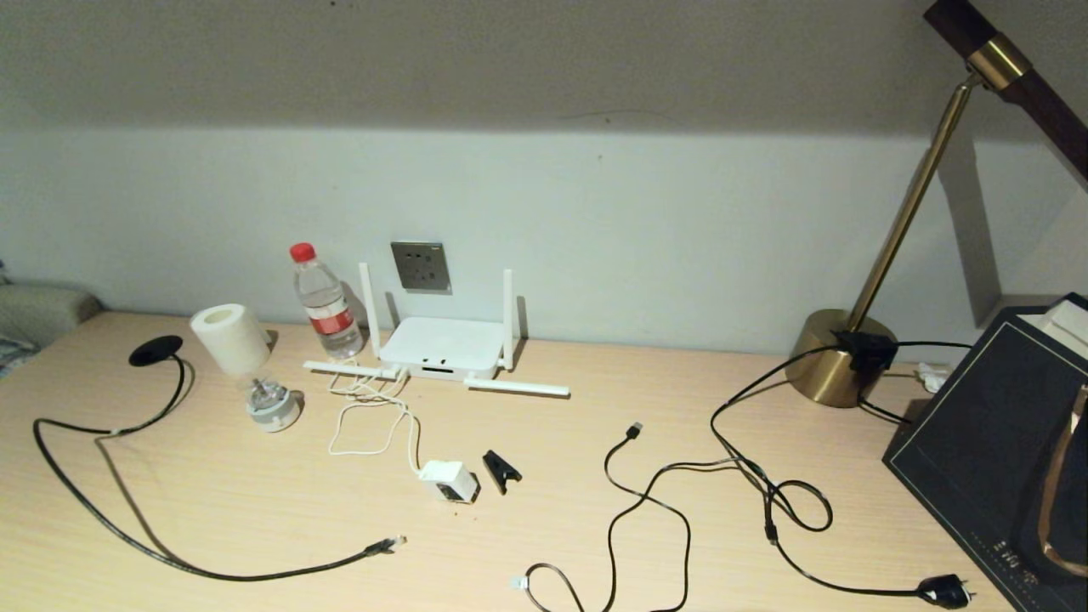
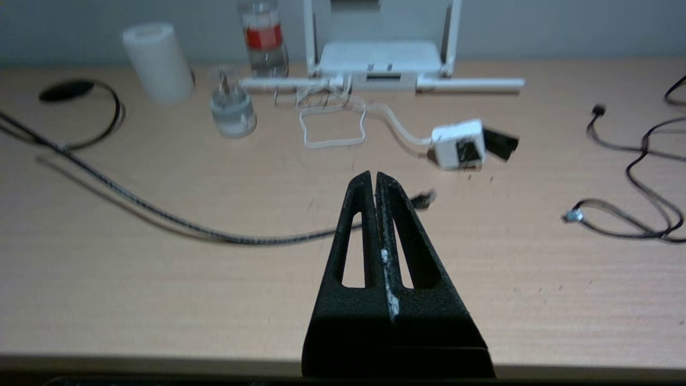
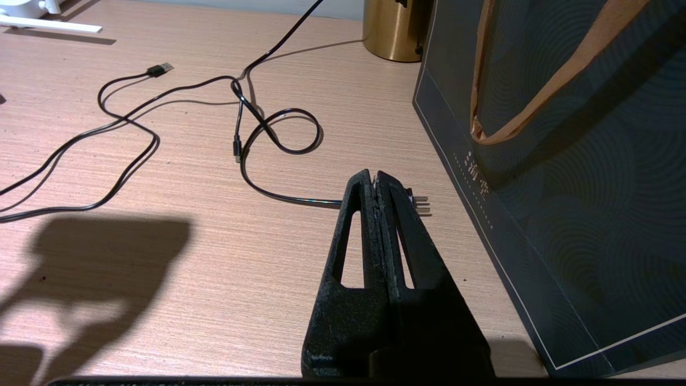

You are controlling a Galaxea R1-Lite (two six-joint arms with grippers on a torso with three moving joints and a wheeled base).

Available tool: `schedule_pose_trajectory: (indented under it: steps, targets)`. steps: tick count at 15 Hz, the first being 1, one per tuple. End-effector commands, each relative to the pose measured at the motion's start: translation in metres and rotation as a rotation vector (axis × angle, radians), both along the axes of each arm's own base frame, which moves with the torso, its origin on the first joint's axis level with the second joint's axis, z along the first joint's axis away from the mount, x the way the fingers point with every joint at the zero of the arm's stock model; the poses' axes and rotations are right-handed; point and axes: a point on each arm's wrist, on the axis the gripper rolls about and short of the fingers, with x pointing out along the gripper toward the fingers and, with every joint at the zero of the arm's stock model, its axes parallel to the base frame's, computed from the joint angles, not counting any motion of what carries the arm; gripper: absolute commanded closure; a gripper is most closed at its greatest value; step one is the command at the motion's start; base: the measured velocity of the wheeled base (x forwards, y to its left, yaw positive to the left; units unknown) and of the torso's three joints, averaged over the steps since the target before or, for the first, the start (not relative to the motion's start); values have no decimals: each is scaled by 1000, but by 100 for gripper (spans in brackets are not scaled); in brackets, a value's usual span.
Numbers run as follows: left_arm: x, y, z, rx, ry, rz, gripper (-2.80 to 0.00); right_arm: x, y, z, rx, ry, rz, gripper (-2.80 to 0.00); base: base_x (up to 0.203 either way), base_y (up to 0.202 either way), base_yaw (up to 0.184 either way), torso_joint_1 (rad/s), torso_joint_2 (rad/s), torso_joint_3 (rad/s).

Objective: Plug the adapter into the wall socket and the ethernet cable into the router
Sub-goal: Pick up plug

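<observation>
The white cube adapter point(image 1: 450, 481) point(image 2: 459, 144) lies mid-table on its thin white cord. On the wall behind the router hangs the grey wall socket point(image 1: 421, 266). The white router point(image 1: 443, 348) point(image 2: 380, 61) sits at the table's back, two antennas up and two lying flat. The black ethernet cable point(image 1: 127, 531) curves from its oval disc point(image 1: 155, 350) to the clear connector point(image 1: 388, 544) point(image 2: 425, 199). My left gripper point(image 2: 373, 176) is shut and empty near the front edge, short of that connector. My right gripper point(image 3: 374, 176) is shut and empty over the black plug point(image 3: 419, 202). Neither arm shows in the head view.
A water bottle point(image 1: 325, 300), a white roll point(image 1: 230, 339) and a small glass object point(image 1: 272, 402) stand at the back left. A black clip point(image 1: 501, 470) lies beside the adapter. A USB-tipped cable point(image 1: 633, 431), lamp cord, brass lamp base point(image 1: 837, 357) and dark gift bag point(image 1: 1003, 442) point(image 3: 563, 161) crowd the right.
</observation>
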Motion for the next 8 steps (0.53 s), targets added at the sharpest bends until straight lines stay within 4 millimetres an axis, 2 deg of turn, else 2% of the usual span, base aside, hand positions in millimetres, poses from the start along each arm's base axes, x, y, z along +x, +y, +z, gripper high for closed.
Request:
schedule_pose_trajectory:
  steps: [1, 2, 4, 6, 8]
  targets:
    - [-8, -1, 34, 22, -100, -62, 0, 0, 0, 0, -1, 2, 0, 0, 0, 0, 0, 0, 0, 0]
    - [-7, -3, 52, 34, -96, -117, 0, 0, 0, 0, -1, 2, 0, 0, 0, 0, 0, 0, 0, 0]
    - [13, -5, 90, 42, 0, -219, 0, 0, 0, 0, -1, 1, 0, 0, 0, 0, 0, 0, 0, 0]
    - [58, -8, 123, 35, 154, -325, 0, 0, 0, 0, -1, 0, 0, 0, 0, 0, 0, 0, 0, 0]
    - [116, -11, 136, 62, 312, -413, 0, 0, 0, 0, -1, 2, 0, 0, 0, 0, 0, 0, 0, 0]
